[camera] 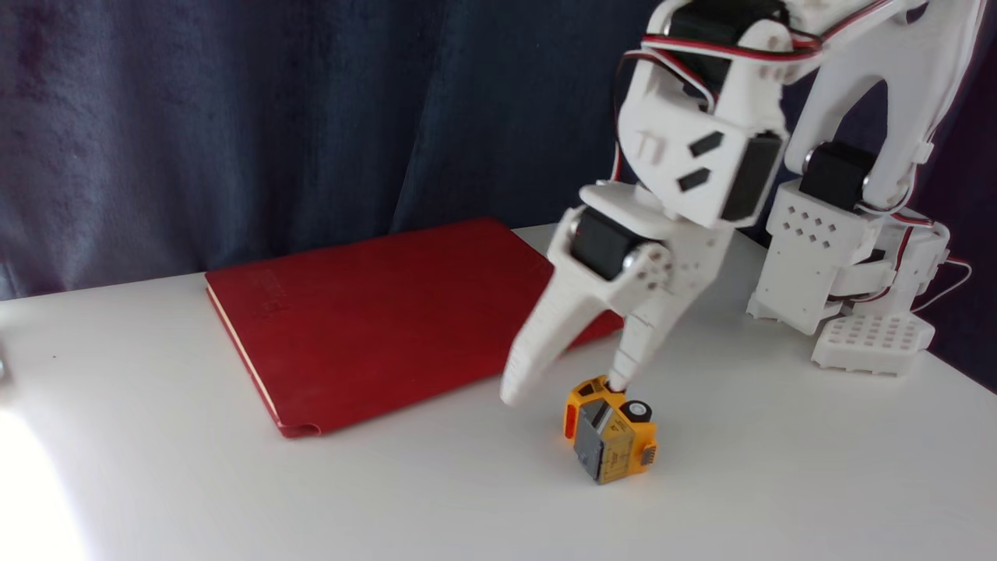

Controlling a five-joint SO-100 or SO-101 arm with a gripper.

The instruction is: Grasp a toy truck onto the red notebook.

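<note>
The toy truck [610,431] is lying tipped on the white table [779,483], a wheel with a white hub facing up and its grey panel turned toward the camera. It is sitting directly beneath the claw [565,387], just off the near right corner of the red notebook [374,319], apart from the cover.

The claw is standing partly open and holding nothing. One finger is pressing or nearly touching the truck's upper yellow edge, while the other is hanging to the left in the fixed view, clear of the truck and blurred slightly at its tip. So the truck is not sitting between the fingers; it is lying below and to the right of the gap.

To do the grasp well, the claw probably needs to be shifting right in this view, so that the fingers are straddling the boxy body, then lowering further before closing. Closing from the present pose would likely be pushing the truck sideways or tipping it over. Gripping across the flat yellow sides, rather than over a wheel, should be giving a steadier hold. The carry to the notebook is a short one, back and to the left of the claw.

As for writing, the notebook cover is bearing faint embossed lettering near its far left corner, too faint to read. The truck's yellow side is showing small dark markings, also illegible.
</note>
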